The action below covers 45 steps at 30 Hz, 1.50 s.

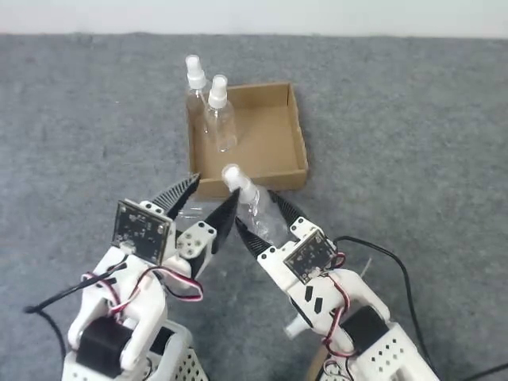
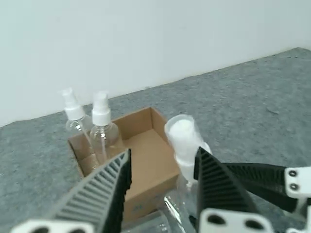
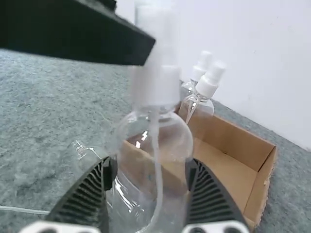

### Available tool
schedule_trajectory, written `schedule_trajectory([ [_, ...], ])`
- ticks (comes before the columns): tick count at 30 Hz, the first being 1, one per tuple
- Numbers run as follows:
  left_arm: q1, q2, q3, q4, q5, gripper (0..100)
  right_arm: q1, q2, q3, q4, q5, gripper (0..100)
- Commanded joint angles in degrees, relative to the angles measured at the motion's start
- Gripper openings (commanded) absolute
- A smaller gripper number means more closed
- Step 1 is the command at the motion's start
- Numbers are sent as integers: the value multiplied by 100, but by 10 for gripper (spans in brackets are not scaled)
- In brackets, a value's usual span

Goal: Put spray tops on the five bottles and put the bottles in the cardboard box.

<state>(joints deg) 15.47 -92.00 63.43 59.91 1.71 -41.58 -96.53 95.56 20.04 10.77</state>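
Observation:
The cardboard box [image 1: 290,131] lies at the middle back of the grey carpet. Two clear bottles with white spray tops [image 1: 214,111] stand in its far left corner, also shown in the left wrist view [image 2: 99,128] and the right wrist view [image 3: 201,94]. My right gripper [image 1: 254,209] is shut on a third clear bottle [image 3: 150,145], held upright just in front of the box with its white spray top [image 1: 232,176] on. My left gripper [image 1: 214,188] is open, its fingers [image 2: 109,187] either side of that spray top [image 2: 182,138] without touching it.
A clear bottle without a top [image 3: 85,150] lies on the carpet below the grippers, close to the box's front wall. Cables [image 1: 381,254] trail beside the right arm's base. Grey carpet stretches to both sides of the box.

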Motion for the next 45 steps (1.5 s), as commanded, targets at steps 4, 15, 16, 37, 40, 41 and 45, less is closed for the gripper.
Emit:
schedule_trajectory([
  [4,-308,-26,-321,132,-62,193,40,-145,123,-4,53,7],
  [15,-343,-519,-418,316,-62,189,-4,-145,123,-57,53,7],
  [16,-448,-677,-382,316,-62,189,-4,-145,97,-57,53,7],
  [37,-1363,-1090,796,-1020,457,189,-629,-145,-220,-57,-1160,9],
  [40,-1178,-1090,919,-1029,440,190,-629,-145,-220,-66,-1160,9],
  [41,-1099,-1090,971,-1037,431,190,-629,-145,-220,-66,-1160,9],
  [45,-809,-1090,1200,-1187,422,191,-629,-145,-220,-66,-1160,9],
])
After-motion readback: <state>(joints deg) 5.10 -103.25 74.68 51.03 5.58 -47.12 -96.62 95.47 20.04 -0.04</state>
